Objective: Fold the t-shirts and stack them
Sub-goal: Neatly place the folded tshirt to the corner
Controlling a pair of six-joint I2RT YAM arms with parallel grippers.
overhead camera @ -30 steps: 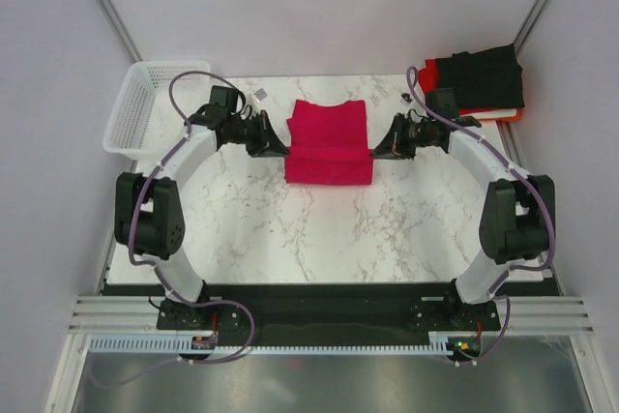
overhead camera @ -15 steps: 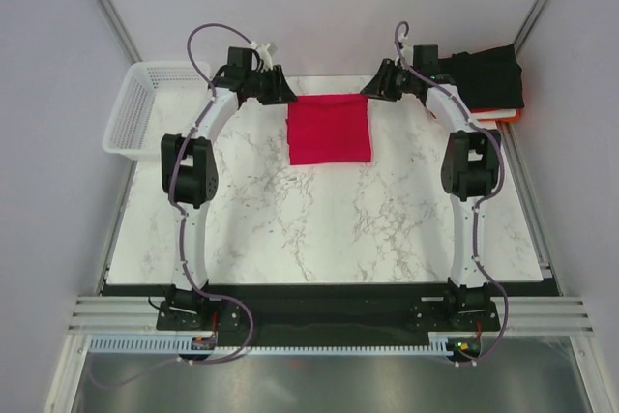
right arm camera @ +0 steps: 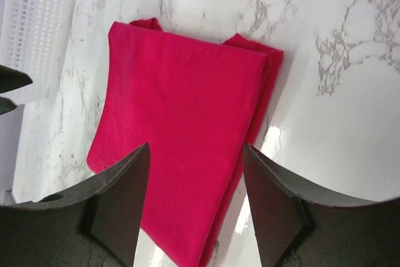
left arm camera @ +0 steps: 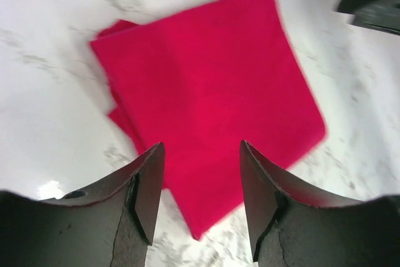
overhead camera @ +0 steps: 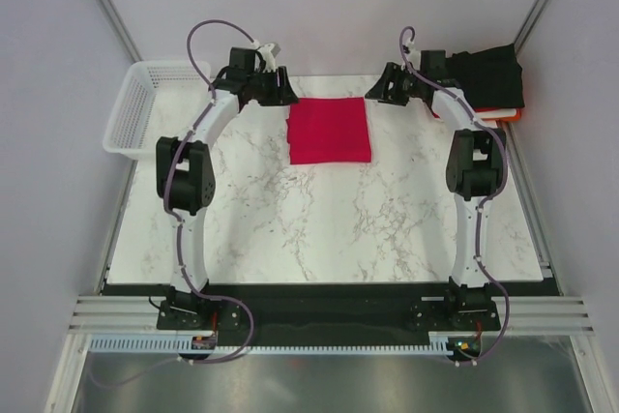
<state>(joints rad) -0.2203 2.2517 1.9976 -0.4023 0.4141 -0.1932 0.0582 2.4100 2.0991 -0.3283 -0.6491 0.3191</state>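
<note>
While the pink shirt (overhead camera: 329, 131) lies folded on the tabletop (overhead camera: 319, 229), left pincer (left arm camera: 200, 148) and right pincer (right arm camera: 195, 148) hang by its far corners, both spread wide, gripping nothing.

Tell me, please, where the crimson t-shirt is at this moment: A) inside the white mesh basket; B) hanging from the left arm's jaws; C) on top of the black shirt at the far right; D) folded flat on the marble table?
D: the crimson t-shirt lies folded flat on the marble table, and both wrist views show open jaws holding nothing.
</note>
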